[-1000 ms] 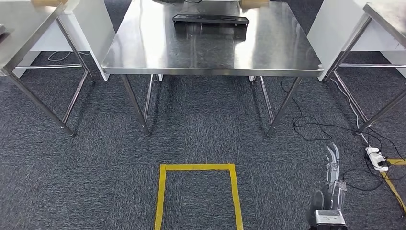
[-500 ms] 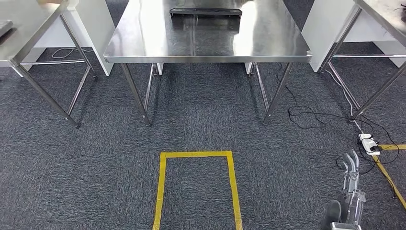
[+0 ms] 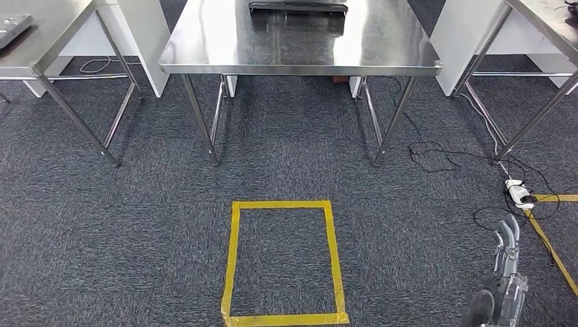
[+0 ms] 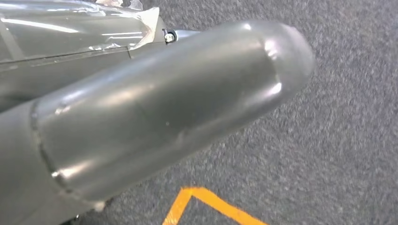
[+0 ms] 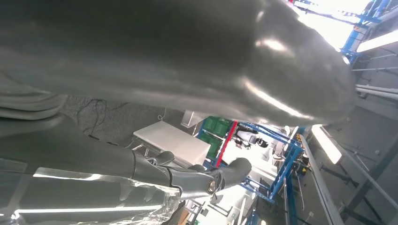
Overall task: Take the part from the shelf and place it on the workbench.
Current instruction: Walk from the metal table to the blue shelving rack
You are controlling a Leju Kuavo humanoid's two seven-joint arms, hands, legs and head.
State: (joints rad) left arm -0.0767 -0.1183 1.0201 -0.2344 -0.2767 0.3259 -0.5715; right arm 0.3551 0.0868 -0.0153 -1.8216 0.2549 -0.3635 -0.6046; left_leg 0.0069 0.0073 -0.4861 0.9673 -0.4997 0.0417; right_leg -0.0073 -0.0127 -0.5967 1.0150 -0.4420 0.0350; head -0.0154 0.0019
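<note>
A robot looks down from head height at dark grey carpet. A stainless steel counter (image 3: 300,48) stands ahead, across the top of the head view, on thin metal legs. At its far edge lies a flat black tray-like part (image 3: 298,6), cut off by the frame, so its full shape cannot be told. It may be the part named in the task, but that is a guess; whether this counter is the workbench also cannot be told.

On the floor between the robot and the counter is a rectangle of yellow tape (image 3: 283,262). More steel tables stand to either side, a left table (image 3: 41,41) and a right table (image 3: 545,27). Black cables and a white power strip (image 3: 518,193) lie on the carpet at the right.

The right hand (image 3: 506,272) is held up at the robot's side, fingers straight, apart and holding nothing. The left hand (image 4: 141,117) appears close up in its wrist view as a smooth grey thumb above the carpet; whether its fingers are apart or together cannot be told.

Judged from this, neither hand carries a part, so either the carrying is not begun or the placing is already done.
</note>
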